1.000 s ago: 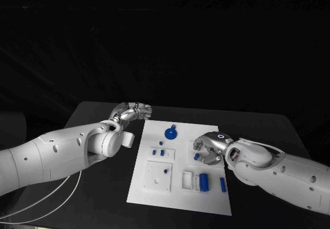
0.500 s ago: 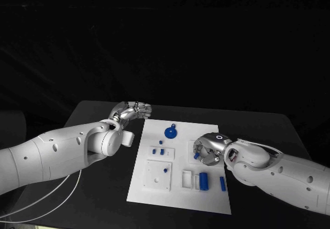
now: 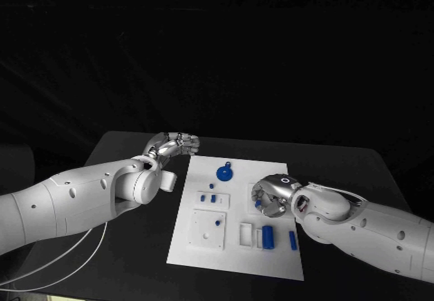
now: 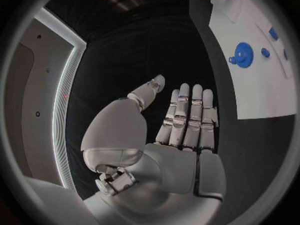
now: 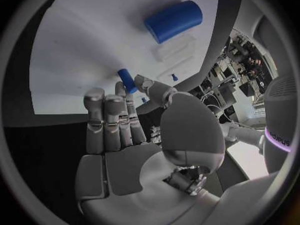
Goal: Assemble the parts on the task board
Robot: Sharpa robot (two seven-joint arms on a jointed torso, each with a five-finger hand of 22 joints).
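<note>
The right hand (image 3: 273, 195) is closing on a small blue peg (image 5: 127, 80) between thumb and fingertips, low over the task board (image 3: 237, 251) at about its three o'clock edge, with the blue cylinder (image 3: 268, 237) toward six o'clock and the blue gear (image 3: 224, 172) toward eleven. The left hand (image 3: 172, 147) hovers off the board's ten o'clock corner, fingers together and straight, holding nothing. The likely failure: a shallow pinch, so the peg could tilt or slip when pressed down and miss its hole. Since a second ago the right hand has crept slightly toward nine o'clock; the left has not moved.
</note>
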